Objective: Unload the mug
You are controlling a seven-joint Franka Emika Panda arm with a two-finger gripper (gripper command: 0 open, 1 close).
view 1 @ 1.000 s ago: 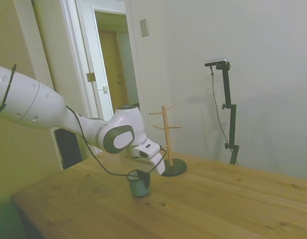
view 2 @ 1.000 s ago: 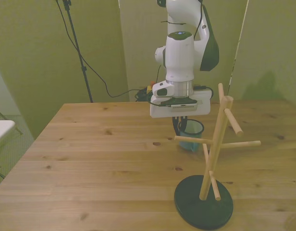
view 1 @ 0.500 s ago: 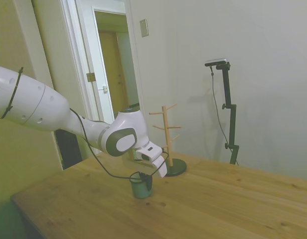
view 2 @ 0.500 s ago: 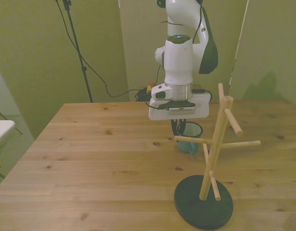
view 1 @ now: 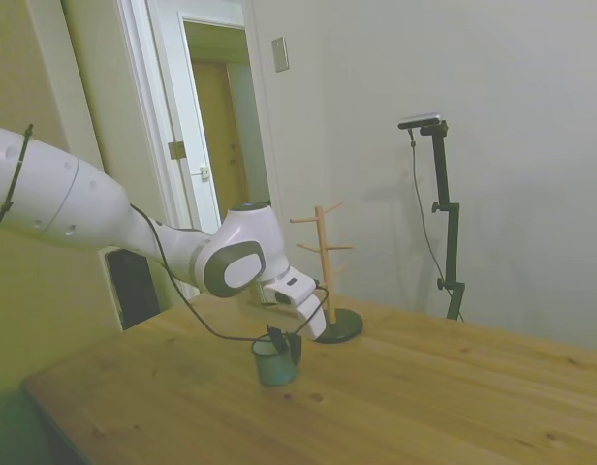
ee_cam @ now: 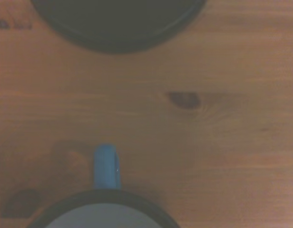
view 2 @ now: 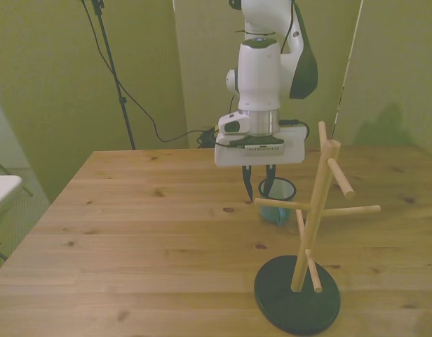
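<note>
The teal mug point(view 2: 278, 207) stands upright on the wooden table point(view 2: 146, 232), its dark rim up and its blue handle point(ee_cam: 105, 167) pointing toward the peg stand. In the side view the mug point(view 1: 274, 365) sits just below the wrist. My gripper point(view 2: 258, 196) hangs open just above the mug's rim, at the side toward the front view's left. One dark finger point(view 2: 270, 184) is over the rim and the other point(view 2: 245, 185) is beside the mug. The gripper point(view 1: 285, 349) holds nothing. The wrist view shows the mug's point(ee_cam: 103, 214) rim and handle.
The wooden peg stand point(view 2: 312, 217) on its dark round base point(view 2: 297, 296) rises near the table's front edge, close to the mug, with bare pegs. In the side view the stand point(view 1: 324, 262) is behind the arm. Its base point(ee_cam: 118, 23) shows in the wrist view.
The gripper has let go of the mug's rim, spread its fingers and risen a little. The mug stays standing on the table in the same spot.
</note>
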